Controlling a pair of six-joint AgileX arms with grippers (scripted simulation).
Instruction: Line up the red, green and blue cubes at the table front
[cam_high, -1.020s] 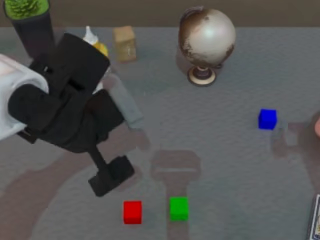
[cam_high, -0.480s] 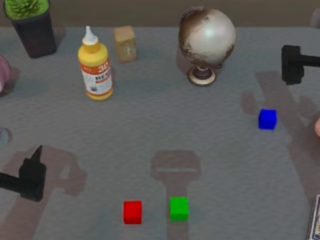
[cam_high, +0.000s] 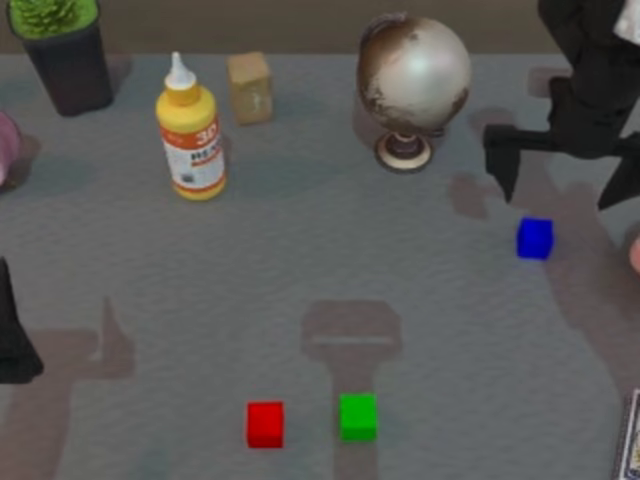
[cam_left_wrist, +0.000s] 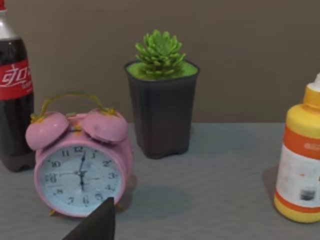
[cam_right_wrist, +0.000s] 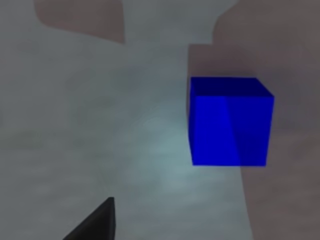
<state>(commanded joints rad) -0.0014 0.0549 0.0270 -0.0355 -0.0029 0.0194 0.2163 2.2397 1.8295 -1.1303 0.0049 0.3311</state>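
The red cube (cam_high: 265, 424) and the green cube (cam_high: 357, 416) sit side by side near the front of the grey-blue table (cam_high: 300, 260), a small gap between them. Farther back on the right, the blue cube (cam_high: 535, 239) rests alone. My right gripper (cam_high: 556, 195) hovers open just behind it and holds nothing. In the right wrist view the blue cube (cam_right_wrist: 230, 122) is close, and one dark fingertip (cam_right_wrist: 97, 222) shows. My left gripper (cam_high: 12, 345) is parked at the left edge, open, with one fingertip (cam_left_wrist: 100, 225) showing in its wrist view.
Along the back stand a yellow bottle (cam_high: 190, 135), a tan block (cam_high: 249, 87), a globe (cam_high: 413, 80) and a potted plant (cam_high: 60, 50). A pink alarm clock (cam_left_wrist: 80, 160) and a cola bottle (cam_left_wrist: 12, 100) stand at the far left. A flat card (cam_high: 632, 440) lies front right.
My left arm has drawn back from over the bottle to the left edge. My right arm has come in from the back right and now hangs over the blue cube. The cubes have not moved.
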